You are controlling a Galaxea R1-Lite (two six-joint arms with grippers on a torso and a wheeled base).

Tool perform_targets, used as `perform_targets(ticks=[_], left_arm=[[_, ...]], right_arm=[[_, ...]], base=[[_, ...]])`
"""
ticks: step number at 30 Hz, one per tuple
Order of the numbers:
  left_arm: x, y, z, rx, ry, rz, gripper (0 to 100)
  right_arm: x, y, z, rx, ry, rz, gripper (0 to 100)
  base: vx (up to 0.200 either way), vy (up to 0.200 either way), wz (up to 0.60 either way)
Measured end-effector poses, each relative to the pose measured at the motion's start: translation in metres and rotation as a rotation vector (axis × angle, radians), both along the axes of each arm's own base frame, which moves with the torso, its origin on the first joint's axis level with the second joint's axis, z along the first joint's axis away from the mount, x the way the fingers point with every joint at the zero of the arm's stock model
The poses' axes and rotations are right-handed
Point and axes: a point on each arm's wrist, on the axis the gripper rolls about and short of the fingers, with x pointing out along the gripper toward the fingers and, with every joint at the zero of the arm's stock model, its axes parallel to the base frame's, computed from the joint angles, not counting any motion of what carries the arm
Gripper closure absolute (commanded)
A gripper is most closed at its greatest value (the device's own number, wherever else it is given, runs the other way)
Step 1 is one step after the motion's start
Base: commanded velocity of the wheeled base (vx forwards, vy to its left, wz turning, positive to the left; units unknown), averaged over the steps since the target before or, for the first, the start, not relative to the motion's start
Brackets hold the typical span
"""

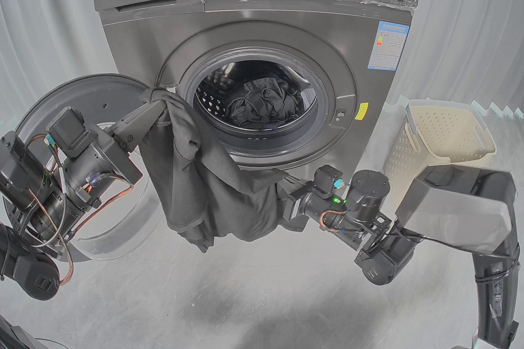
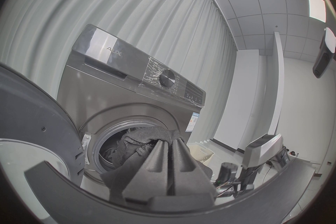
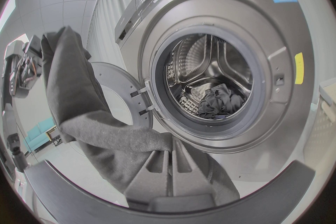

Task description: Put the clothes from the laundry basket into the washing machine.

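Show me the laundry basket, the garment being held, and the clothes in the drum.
laundry basket (image 1: 447, 134): head view, perforated inner wall
held garment (image 1: 207, 186): head view, hanging middle
clothes in the drum (image 3: 220, 100): right wrist view, heap's middle

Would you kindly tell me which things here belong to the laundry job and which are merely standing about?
Part of the job:
- garment, held by the left gripper and the right gripper
- clothes in the drum
- washing machine, with its door open
- basket

Just there:
- curtain
- label
- yellow sticker
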Motion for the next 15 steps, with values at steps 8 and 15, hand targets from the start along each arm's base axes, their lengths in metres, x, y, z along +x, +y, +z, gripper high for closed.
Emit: perform_targets(ticks=[8, 15], left_arm=[[0.003, 0.005, -0.001, 0.001, 0.005, 0.028, 100], [0.008, 0.015, -0.001, 0.001, 0.006, 0.070, 100]], right_arm=[[-0.041, -0.040, 0.039, -0.008, 0.028, -0.052, 100], [-0.069, -0.071, 0.078, 0.041, -0.010, -0.095, 100]], base=[[0.000, 0.000, 0.00], [0.000, 0.000, 0.00]])
